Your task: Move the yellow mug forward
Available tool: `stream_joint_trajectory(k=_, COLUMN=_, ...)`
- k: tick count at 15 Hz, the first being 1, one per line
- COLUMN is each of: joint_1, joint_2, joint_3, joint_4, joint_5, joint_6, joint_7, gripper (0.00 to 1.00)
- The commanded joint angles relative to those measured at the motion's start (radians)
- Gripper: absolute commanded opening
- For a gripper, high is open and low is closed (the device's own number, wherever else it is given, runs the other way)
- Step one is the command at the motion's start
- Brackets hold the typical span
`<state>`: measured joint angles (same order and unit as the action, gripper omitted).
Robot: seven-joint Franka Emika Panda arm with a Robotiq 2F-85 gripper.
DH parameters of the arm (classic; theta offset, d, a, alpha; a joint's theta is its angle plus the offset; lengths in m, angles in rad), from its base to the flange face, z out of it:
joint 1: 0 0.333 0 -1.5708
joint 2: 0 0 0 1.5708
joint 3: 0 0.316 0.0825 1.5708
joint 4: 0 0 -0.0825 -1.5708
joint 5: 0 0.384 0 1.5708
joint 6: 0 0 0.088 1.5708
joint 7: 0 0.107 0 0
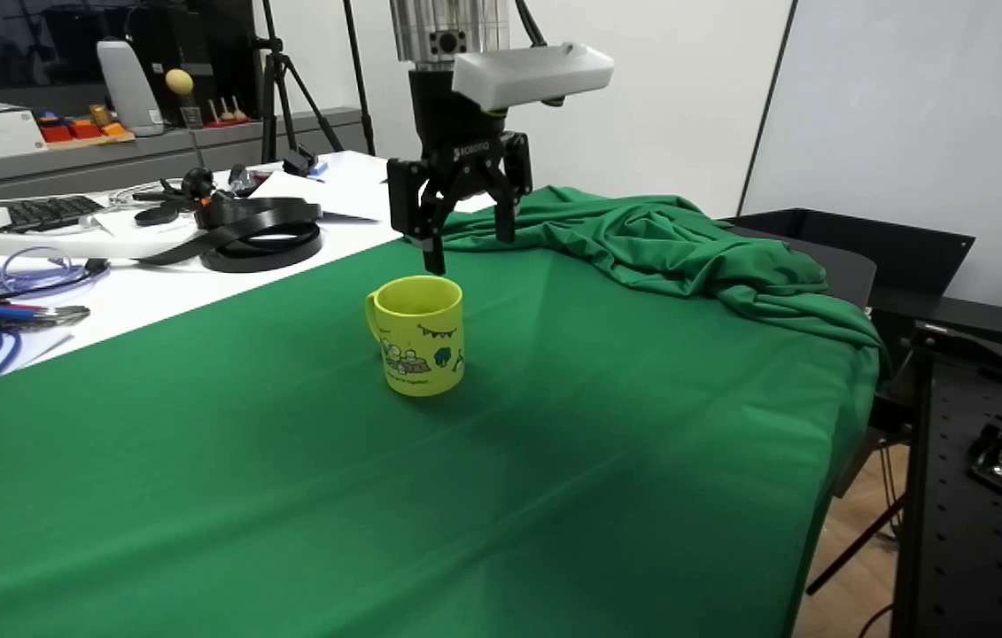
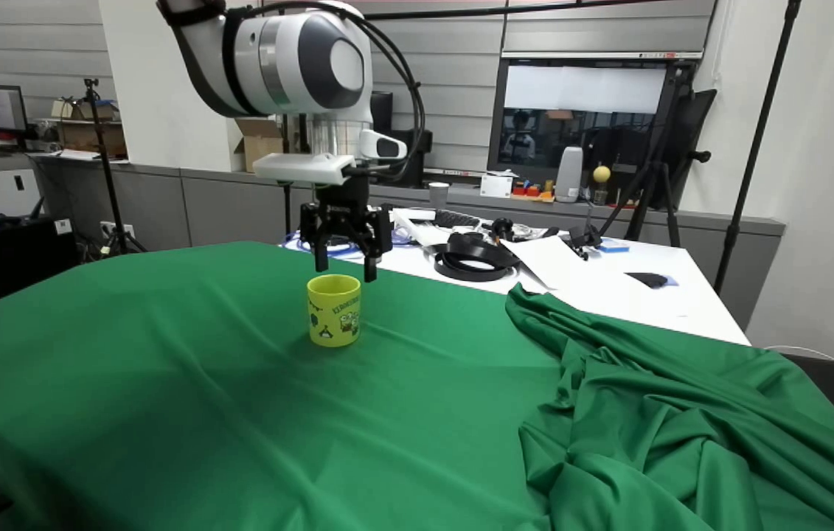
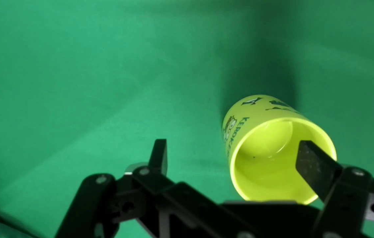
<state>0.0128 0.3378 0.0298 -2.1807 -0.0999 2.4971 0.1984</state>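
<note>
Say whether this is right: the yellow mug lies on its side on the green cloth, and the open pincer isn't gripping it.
Not on its side: in both exterior views, the yellow mug stands upright on the green cloth. The open pincer indeed isn't gripping it.

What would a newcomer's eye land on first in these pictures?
Probably the bright yellow mug, standing upright on the green cloth near the middle of both exterior views. Next comes the black gripper, hanging open close to the mug without holding it. After that, perhaps the crumpled green fabric filling the lower right of an exterior view.
</note>
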Motion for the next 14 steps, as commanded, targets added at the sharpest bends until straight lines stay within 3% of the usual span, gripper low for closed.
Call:
stream_joint_trajectory(k=1, joint_1=0.035, joint_2=0.071, joint_3=-0.034, joint_4=0.068, joint_5=-0.012, joint_6=-0.010, joint_7=0.015, gripper=1.00)
stream_joint_trajectory(k=8, joint_1=0.048, joint_2=0.177, joint_3=-0.070, joint_4=0.145, joint_5=-0.002, joint_6=0.003, joint_7=0.016, gripper=1.00)
stream_joint_trajectory(k=10, joint_1=0.051, joint_2=0.200, joint_3=-0.077, joint_4=0.165, joint_5=-0.002, joint_6=0.002, joint_7=0.018, gripper=0.75)
stream_joint_trajectory(k=14, joint_1=0.047, joint_2=0.224, joint_3=-0.066, joint_4=0.192, joint_5=0.017, joint_6=0.012, joint_7=0.004, gripper=0.45)
